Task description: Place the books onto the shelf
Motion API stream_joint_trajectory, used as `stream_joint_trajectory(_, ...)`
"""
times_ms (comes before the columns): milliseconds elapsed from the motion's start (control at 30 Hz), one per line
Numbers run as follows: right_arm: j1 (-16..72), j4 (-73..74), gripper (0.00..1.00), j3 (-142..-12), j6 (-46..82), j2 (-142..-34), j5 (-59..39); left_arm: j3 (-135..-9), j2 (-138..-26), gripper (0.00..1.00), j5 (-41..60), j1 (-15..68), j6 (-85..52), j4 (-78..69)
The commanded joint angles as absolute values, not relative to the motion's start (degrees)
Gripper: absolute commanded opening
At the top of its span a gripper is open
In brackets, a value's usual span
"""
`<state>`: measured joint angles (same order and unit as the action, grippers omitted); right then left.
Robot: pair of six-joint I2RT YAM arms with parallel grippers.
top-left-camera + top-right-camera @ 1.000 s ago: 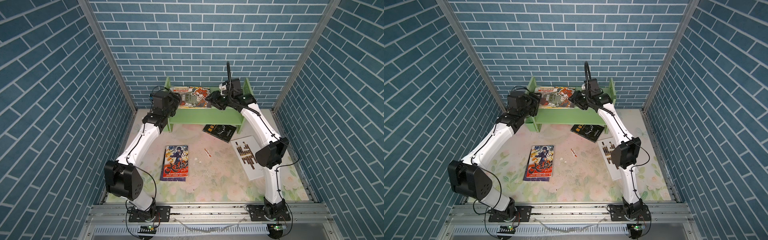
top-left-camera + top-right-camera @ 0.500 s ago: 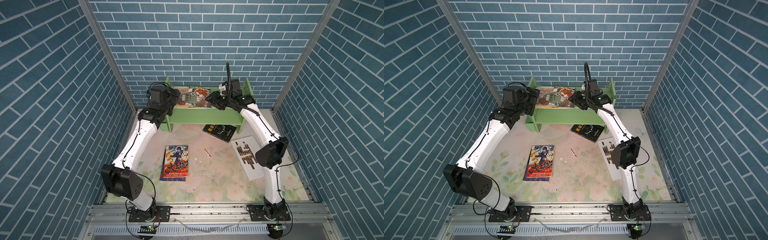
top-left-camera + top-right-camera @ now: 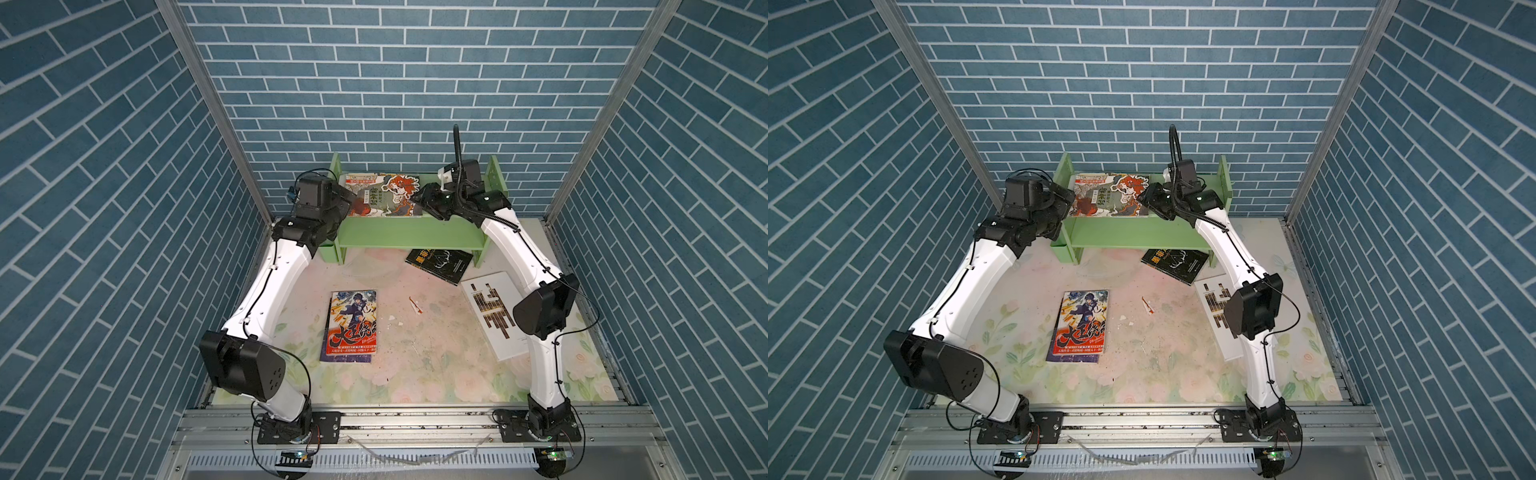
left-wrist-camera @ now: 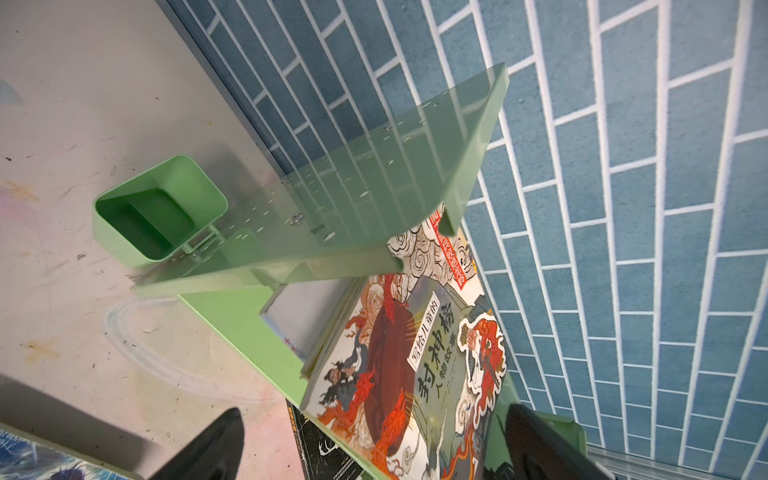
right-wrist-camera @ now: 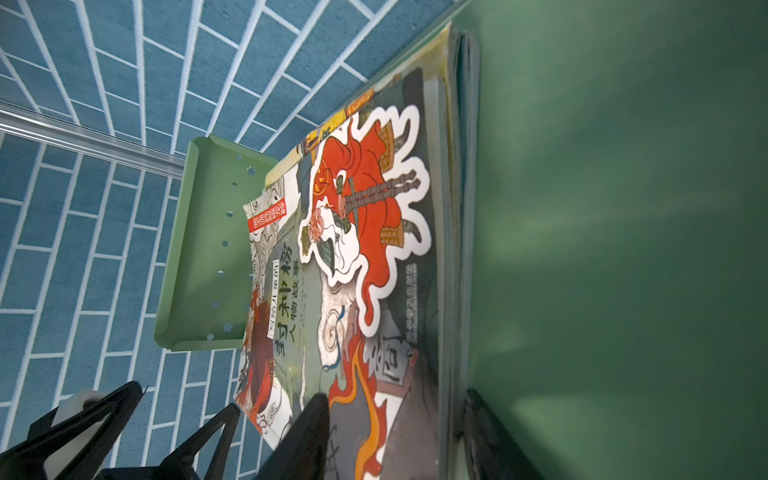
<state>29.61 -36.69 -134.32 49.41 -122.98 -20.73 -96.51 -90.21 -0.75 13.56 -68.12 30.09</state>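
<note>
Starting at the left: your left gripper (image 4: 374,415) is hanging at the left end of the shelf (image 3: 409,232) with its fingers spread wide and nothing between them, just above the small green cup (image 4: 158,212) fixed to that side panel. Moving right, the shelved stack (image 3: 384,195) is sitting on the top tier with its illustrated cover facing up; I cannot tell if it is lying flat or leaning back. Your right gripper (image 5: 392,399) is reaching in from the stack's right edge, one finger on the cover and one behind, so it looks clamped on that stack. Four books are waiting on the table (image 3: 415,374), all on the near side of the shelf, toward the arm bases. The blue illustrated book (image 3: 353,326) is lying flat on a purple one left of centre, long axis running from the shelf toward the bases, on the left arm's side. The black book (image 3: 440,262) is lying skewed, partly under the shelf's right end, and the white book (image 3: 492,316) is lying beside the right arm. I'm judging the empty left gripper the one for the blue book: you are pulling back.
</note>
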Motion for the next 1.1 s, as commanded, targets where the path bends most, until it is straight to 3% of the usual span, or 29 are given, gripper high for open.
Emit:
stream_joint_trajectory(0, 30.03, -36.91, 0.52, -133.69, 48.0, -120.98, -20.92, -96.0, -88.48, 1.0, 1.06, 13.79, -67.35, 30.12)
stream_joint_trajectory(1067, 30.02, -33.88, 0.53, -130.76, 45.25, -117.6, -19.51, -97.48, -90.81, 0.99, 4.22, 15.61, -71.09, 26.19)
